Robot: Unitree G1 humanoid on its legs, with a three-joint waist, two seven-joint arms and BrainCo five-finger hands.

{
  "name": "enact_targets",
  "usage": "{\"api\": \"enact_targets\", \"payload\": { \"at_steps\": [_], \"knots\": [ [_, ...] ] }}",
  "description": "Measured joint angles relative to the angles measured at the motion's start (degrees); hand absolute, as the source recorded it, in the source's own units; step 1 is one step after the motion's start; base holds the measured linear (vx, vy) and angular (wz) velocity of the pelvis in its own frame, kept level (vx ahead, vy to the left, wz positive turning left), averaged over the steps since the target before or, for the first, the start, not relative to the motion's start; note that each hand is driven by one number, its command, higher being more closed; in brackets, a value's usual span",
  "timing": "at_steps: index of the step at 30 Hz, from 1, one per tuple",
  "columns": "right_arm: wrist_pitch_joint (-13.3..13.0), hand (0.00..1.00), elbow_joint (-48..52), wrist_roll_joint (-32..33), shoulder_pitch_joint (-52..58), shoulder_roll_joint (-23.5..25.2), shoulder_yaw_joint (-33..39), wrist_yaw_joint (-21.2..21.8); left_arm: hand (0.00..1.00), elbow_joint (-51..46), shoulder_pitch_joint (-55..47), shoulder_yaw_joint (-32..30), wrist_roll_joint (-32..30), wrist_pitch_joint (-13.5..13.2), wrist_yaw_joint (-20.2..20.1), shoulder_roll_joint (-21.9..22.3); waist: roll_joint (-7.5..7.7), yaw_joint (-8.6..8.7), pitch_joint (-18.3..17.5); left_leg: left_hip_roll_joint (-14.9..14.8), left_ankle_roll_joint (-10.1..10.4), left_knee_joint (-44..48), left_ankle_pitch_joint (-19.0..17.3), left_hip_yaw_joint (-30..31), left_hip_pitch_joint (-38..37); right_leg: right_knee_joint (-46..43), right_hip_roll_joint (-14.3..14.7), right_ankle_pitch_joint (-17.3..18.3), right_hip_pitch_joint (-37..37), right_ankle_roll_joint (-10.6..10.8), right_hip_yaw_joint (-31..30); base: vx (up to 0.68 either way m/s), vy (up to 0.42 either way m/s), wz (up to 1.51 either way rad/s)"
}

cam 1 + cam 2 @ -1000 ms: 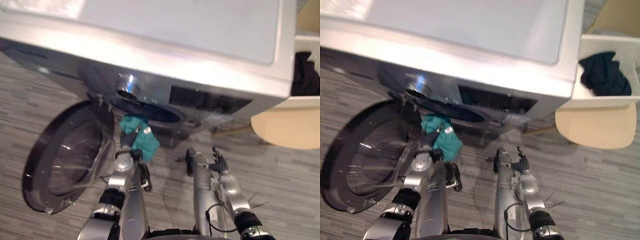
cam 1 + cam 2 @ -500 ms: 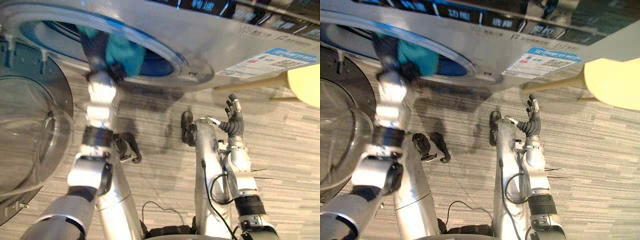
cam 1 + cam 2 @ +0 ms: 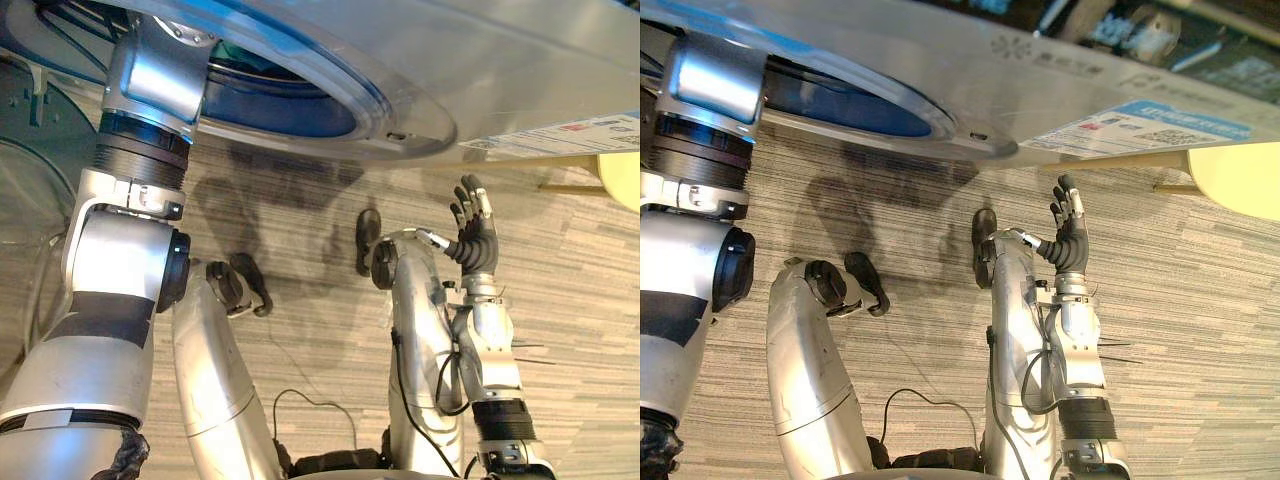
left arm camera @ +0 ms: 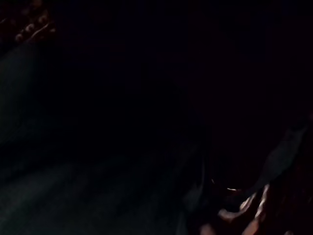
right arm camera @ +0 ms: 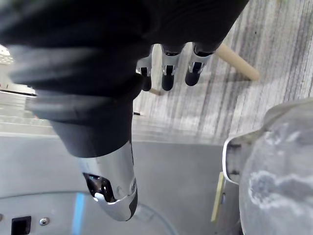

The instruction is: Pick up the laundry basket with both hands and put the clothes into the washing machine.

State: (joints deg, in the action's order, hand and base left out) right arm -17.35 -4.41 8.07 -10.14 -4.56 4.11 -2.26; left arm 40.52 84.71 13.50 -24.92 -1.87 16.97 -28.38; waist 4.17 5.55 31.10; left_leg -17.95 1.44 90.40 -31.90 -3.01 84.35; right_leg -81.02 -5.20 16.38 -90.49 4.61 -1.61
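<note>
The silver washing machine hangs over the view, its blue-rimmed round opening facing me. My left arm reaches up through that opening, and its hand is hidden inside the drum. A strip of teal cloth shows just inside the opening beside the arm. The drum's inside is dark in the left wrist view. My right hand is raised below the machine's front with straight fingers and holds nothing.
The machine's glass door stands swung open at the left. A pale yellow chair seat on a wooden leg stands at the right. Grey striped floor lies below the machine.
The camera has dropped closer under the machine. My left arm has pushed deeper into the drum, taking the teal cloth in with it. The right hand has kept its pose.
</note>
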Motion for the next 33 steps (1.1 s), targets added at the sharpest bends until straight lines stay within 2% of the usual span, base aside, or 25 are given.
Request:
{"api": "enact_targets", "payload": {
  "at_steps": [5,10,12,15,17,19,21,23,25,27,28,30,32,33],
  "knots": [
    [-0.18,0.00,-0.01,2.77,1.25,-0.33,-0.01,1.42,0.00,4.05,0.05,0.18,-3.89,1.41,-6.35,0.02,0.32,-0.16,0.16,0.00,0.00,0.00,0.00,0.27,0.17,0.19,-0.01,-0.01,0.09,-0.02,0.25,0.00,0.000,0.00],
    [-0.28,0.00,-0.34,3.19,1.62,-0.40,0.03,1.37,0.00,4.55,-0.01,-1.55,-2.09,1.37,-6.91,0.06,0.32,-0.36,0.16,0.02,0.17,-0.37,0.12,0.95,0.50,0.90,-0.07,-0.10,0.51,-0.16,1.07,0.00,0.000,0.00],
    [-0.43,0.00,-0.84,3.21,1.62,-0.39,0.04,1.32,0.00,4.21,-0.79,-4.42,-1.56,1.34,-6.44,0.15,0.31,-0.40,0.16,0.03,0.33,-0.57,0.21,1.39,0.49,1.12,-0.09,-0.11,0.86,-0.19,1.48,0.00,0.003,0.02],
    [-1.44,0.00,-1.54,3.10,2.50,-0.42,0.09,1.14,0.00,-2.14,-6.72,-9.15,0.52,1.26,-2.74,0.38,0.29,-0.68,0.15,0.56,0.53,-2.22,1.10,1.34,-0.37,2.15,-0.68,-0.17,1.71,-0.31,1.78,0.01,0.000,0.12],
    [-2.15,0.00,-2.21,2.54,4.26,-0.39,0.08,0.90,0.00,-9.97,-14.70,-13.26,1.98,1.13,0.53,1.01,0.25,-1.62,0.14,0.93,0.98,-4.77,2.33,1.57,-1.76,4.21,-0.98,-0.46,3.52,-0.80,2.71,0.02,-0.015,0.12],
    [-2.36,0.00,-3.69,2.11,4.72,-0.40,0.05,0.55,0.00,-13.80,-20.54,-15.68,3.16,0.74,2.79,1.92,0.22,-2.42,0.11,0.97,1.38,-6.82,3.11,1.79,-3.17,6.03,-1.03,-0.86,5.33,-1.49,3.25,0.03,-0.023,0.07],
    [-2.22,0.00,-6.56,0.67,4.84,-0.44,0.14,-0.87,0.00,-18.84,-28.63,-16.78,6.51,-1.39,4.11,4.96,0.01,-3.40,0.00,1.07,2.10,-10.65,4.45,2.09,-6.17,9.48,-1.04,-1.06,8.86,-1.81,4.67,0.04,-0.029,0.12],
    [-1.62,0.00,-9.70,-1.14,5.01,-0.40,0.16,-1.65,0.00,-23.35,-36.12,-18.45,9.43,-1.81,5.51,9.90,-0.16,-4.10,-0.16,1.33,2.91,-14.52,5.56,2.59,-9.85,12.77,-1.14,-1.46,13.22,-2.74,6.09,0.04,-0.032,0.19],
    [0.49,0.00,-12.75,-3.49,6.33,-0.26,0.17,-3.06,0.00,-26.26,-47.18,-19.79,13.53,-2.45,6.04,16.70,-0.49,-4.79,-0.40,2.11,3.80,-20.76,7.24,2.50,-16.43,17.30,-1.64,-1.41,19.73,-3.36,7.54,0.07,-0.078,0.29],
    [1.92,0.00,-14.16,-4.89,7.14,0.13,-0.24,-3.15,0.00,-27.61,-54.72,-19.71,15.38,-2.73,5.84,21.05,-0.56,-5.56,-0.51,2.22,4.59,-25.21,8.29,2.29,-21.64,20.52,-1.70,-1.32,24.83,-3.76,8.63,0.08,-0.107,0.26],
    [2.68,0.00,-15.33,-5.46,8.20,0.47,-0.11,-3.40,0.00,-27.56,-59.96,-19.06,16.13,-2.98,5.54,23.97,-1.21,-6.30,-2.70,2.40,5.05,-28.03,9.00,2.22,-23.93,22.66,-1.73,-1.17,27.39,-4.09,9.62,0.08,-0.112,0.25],
    [3.42,0.00,-18.57,-5.47,8.98,0.89,0.00,-3.94,0.00,-27.34,-67.93,-16.97,17.86,-3.74,4.76,26.66,-1.44,-6.60,-6.91,3.18,5.45,-33.00,10.22,1.76,-27.62,25.78,-2.10,-1.00,30.58,-4.30,10.10,0.13,-0.112,0.30],
    [4.39,0.00,-22.47,-5.31,9.25,1.10,0.51,-3.99,0.00,-24.57,-74.94,-13.77,23.00,-5.61,1.54,27.67,-2.01,-7.10,-7.35,4.09,6.26,-39.77,11.72,1.04,-38.15,30.82,-2.18,-1.36,40.45,-4.77,11.10,0.20,-0.097,0.20],
    [4.50,0.00,-23.11,-5.23,9.46,1.11,0.59,-4.03,0.00,-23.73,-75.57,-13.41,23.57,-5.88,0.93,27.69,-2.18,-7.09,-7.53,4.10,6.33,-40.77,11.89,0.92,-39.45,31.62,-2.17,-1.36,41.80,-4.77,11.24,0.20,-0.062,0.16]
  ]
}}
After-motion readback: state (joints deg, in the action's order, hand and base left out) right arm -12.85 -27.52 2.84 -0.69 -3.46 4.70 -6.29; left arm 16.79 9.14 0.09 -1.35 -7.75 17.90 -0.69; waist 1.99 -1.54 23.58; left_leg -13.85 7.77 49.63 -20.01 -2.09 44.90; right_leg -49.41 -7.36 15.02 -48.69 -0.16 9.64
